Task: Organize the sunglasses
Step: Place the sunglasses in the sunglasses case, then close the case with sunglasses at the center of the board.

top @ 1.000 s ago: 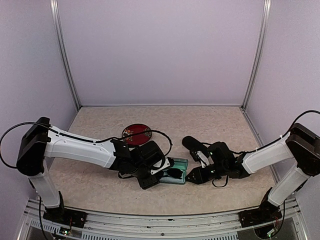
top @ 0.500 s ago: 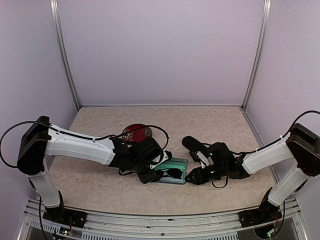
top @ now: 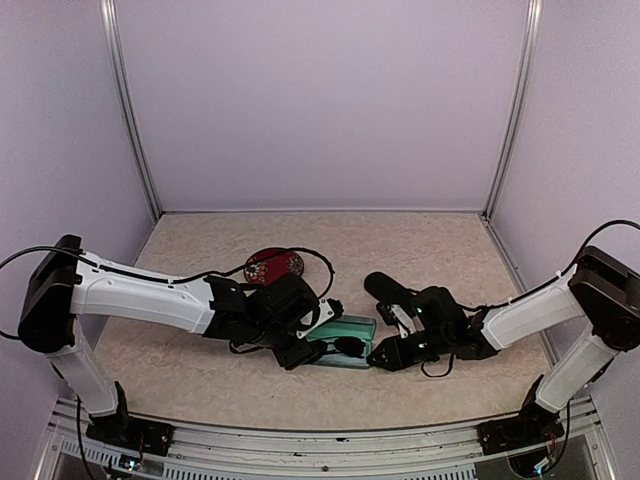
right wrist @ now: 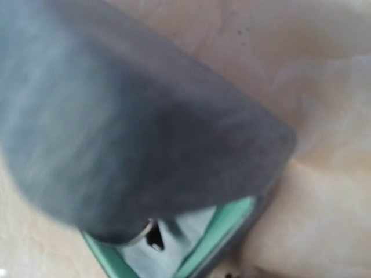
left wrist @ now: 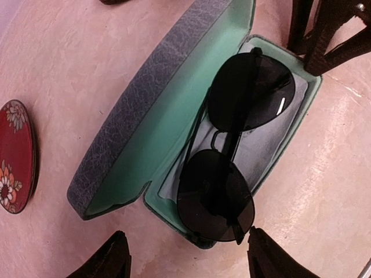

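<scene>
The thin black-framed sunglasses [left wrist: 232, 156] lie folded, lenses up, in the open blue-grey case [left wrist: 156, 110] with its green lining. In the top view this case [top: 345, 326] sits between the two arms with the sunglasses [top: 347, 347] in it. My left gripper [left wrist: 188, 263] hangs open just off the case's near end, with nothing between its fingers [left wrist: 110, 260]. My right gripper [top: 383, 352] is at the case's right end, and its dark fingers [left wrist: 301, 29] rest against the rim there. The right wrist view is filled by a blurred grey surface above the green rim [right wrist: 232, 226].
A red round disc with a flower pattern [top: 273, 265] lies behind the left arm, also seen as the disc [left wrist: 17, 156] in the left wrist view. A black oval case [top: 385, 287] rests behind the right gripper. Purple walls enclose the table on three sides.
My left arm has lifted its gripper a little. The sunglasses stay in the case. The right arm holds its place.
</scene>
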